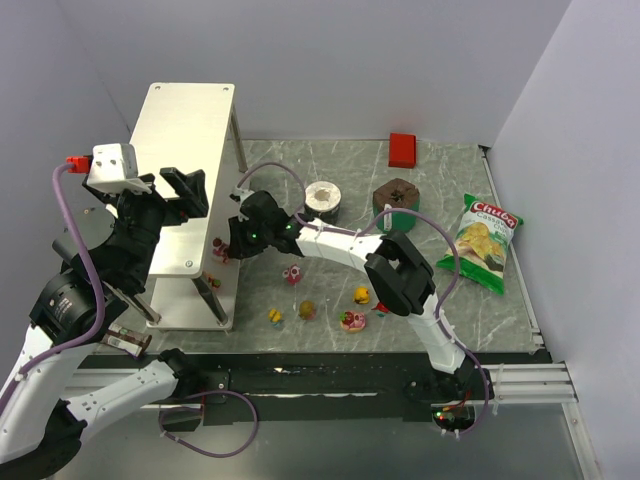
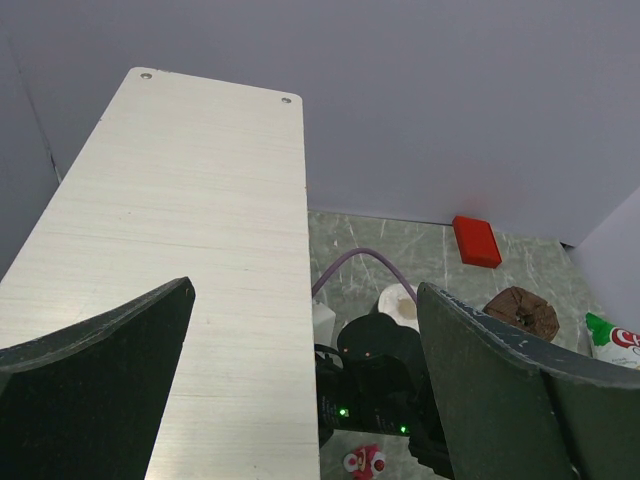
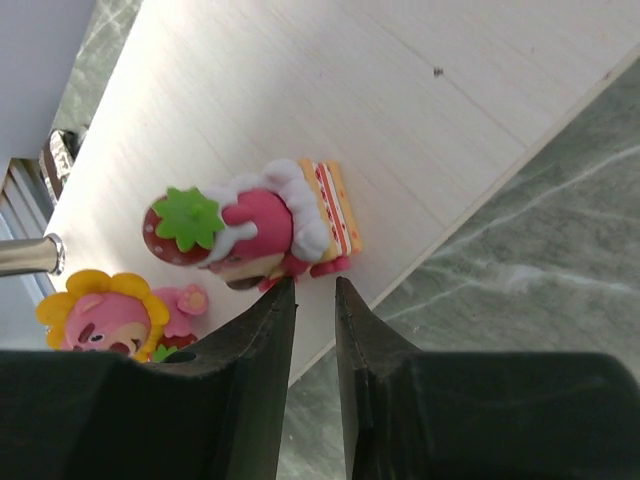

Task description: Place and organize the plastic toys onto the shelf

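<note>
Two plastic toys [image 3: 250, 228] lie on the lower board of the shelf [image 3: 420, 110], right off the tips of the right gripper [image 3: 315, 292]. One is a pink figurine with a strawberry cap [image 3: 185, 220], standing upright just ahead of the fingertips, so close to one of them that I can't tell whether it touches. The other, a sunflower-hooded figurine [image 3: 100, 318], sits off to one side of the hand by a metal leg [image 3: 25, 255]. The fingers stand only a narrow slit apart with bare board and table showing between them, so to my eye the hand grips nothing. I'd guess that keeps it slim enough to work beneath the top tier, or to nudge the strawberry one into place. That toy lies close to the board's edge nearest the hand, so a careless pull-back could drag it off. Above it, the left gripper [image 2: 305, 290] hovers over the shelf's top, spread as wide as it goes and empty, probably waiting clear of the work. Behind the right hand, back toward its own base, roughly half a dozen loose toys [image 1: 307, 310] are scattered on the green table [image 1: 450, 300], so most of the sorting looks undone.
</note>
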Tool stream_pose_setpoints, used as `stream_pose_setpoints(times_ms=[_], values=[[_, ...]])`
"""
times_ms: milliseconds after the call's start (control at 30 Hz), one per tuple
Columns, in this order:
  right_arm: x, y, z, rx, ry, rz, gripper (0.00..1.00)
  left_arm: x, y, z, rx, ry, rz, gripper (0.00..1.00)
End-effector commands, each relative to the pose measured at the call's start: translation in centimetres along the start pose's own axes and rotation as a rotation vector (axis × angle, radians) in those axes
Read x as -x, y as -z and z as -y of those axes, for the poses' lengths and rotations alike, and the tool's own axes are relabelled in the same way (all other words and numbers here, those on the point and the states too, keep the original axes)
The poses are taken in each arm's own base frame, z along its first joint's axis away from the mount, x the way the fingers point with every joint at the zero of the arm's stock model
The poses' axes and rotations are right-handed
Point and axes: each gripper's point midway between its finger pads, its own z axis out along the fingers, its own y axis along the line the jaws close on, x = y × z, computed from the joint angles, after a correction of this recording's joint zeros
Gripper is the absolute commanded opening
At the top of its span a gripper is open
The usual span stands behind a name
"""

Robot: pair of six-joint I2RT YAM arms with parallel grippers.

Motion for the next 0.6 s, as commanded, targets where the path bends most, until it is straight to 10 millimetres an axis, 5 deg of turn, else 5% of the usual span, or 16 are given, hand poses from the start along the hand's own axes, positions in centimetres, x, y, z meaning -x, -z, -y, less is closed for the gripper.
stream_pose_setpoints(times_ms=[0, 567], values=[[2.1, -0.3, -0.2, -0.007, 0.032, 0.056, 0.29, 0.5, -0.1, -0.1, 0.013, 0.005, 0.017, 0.99], [1.9, -1.1, 1.4, -0.073, 0.005, 0.037, 0.24, 0.4, -0.2, -0.1, 0.012, 0.007, 0.016, 0.99]])
